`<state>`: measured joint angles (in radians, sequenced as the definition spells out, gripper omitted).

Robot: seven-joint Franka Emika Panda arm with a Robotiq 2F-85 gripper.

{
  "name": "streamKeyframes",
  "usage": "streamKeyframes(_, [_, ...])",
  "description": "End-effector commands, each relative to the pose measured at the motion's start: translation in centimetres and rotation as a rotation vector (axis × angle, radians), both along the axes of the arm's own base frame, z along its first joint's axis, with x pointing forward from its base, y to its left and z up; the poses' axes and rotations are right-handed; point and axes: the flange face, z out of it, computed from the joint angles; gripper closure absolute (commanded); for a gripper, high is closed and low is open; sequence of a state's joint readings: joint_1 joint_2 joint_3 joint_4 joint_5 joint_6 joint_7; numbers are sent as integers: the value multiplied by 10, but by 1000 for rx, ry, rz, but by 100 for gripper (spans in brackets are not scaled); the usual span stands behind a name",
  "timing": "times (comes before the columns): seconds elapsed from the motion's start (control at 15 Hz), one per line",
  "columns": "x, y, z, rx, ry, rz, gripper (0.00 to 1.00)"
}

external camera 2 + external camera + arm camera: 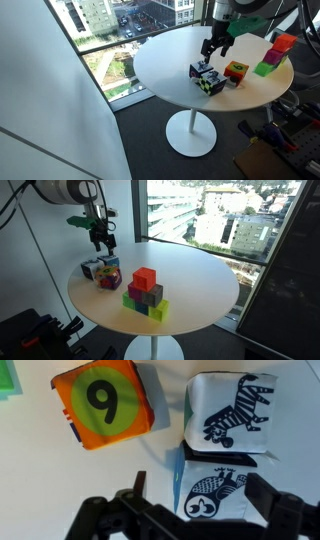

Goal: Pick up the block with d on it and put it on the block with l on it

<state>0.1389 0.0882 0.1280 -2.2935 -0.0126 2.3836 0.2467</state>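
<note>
wide-open jaws, holding nothing, poised over owl-faced block (213,495)

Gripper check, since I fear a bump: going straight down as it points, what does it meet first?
Probably the owl-faced cube, which lies between the jaws of the open gripper in the wrist view. The height above it is unclear.

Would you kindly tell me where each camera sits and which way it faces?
An exterior view: beside the round white table, facing the window; the arm and claw hang over small printed cubes.
An exterior view: higher, window to its left, looking down on the table; arm and claw show.
Wrist view: straight down on an orange cube marked 9; the claw enters from below.
Both exterior views share the stack of coloured blocks.
</note>
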Motion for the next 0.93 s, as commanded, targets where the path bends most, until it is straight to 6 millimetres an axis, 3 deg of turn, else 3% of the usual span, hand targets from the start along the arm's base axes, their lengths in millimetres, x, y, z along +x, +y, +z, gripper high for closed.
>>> streamKeyframes(0.0, [6, 9, -3, -7, -11, -12, 0])
streamKeyframes(0.87, [24, 25, -21, -35, 1, -8, 0])
